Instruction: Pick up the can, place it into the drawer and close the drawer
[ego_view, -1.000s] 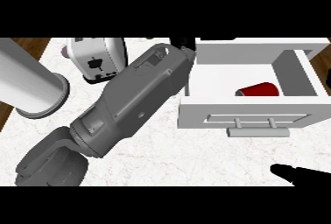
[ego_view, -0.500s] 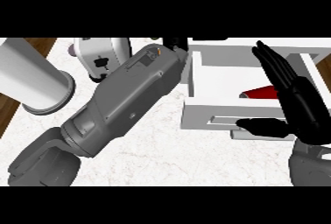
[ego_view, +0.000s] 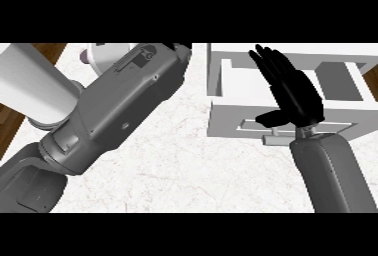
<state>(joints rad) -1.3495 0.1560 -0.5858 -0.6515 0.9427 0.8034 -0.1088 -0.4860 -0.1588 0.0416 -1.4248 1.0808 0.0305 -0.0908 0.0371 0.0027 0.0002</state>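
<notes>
The white drawer (ego_view: 229, 120) stands pulled out at the right of the marble counter, its handle (ego_view: 279, 141) on the front panel. My right hand (ego_view: 295, 92) lies over the drawer's inside, open, fingers straight and pointing away from me, thumb near the front panel. The can does not show; the hand covers the spot where it lay. My left forearm (ego_view: 122, 105) runs from the lower left up to the top middle. Only a black sliver of the left hand (ego_view: 181, 46) shows at the upper edge, beside the drawer's back left corner.
A tall white cylinder (ego_view: 29, 85) stands at the left edge of the counter. A small white appliance (ego_view: 102, 52) peeks out behind the left forearm. Wooden floor (ego_view: 53, 50) shows beyond the counter's left edge.
The right hand has risen from the lower right corner to over the drawer and now hides the red can. The left forearm has shifted further left.
</notes>
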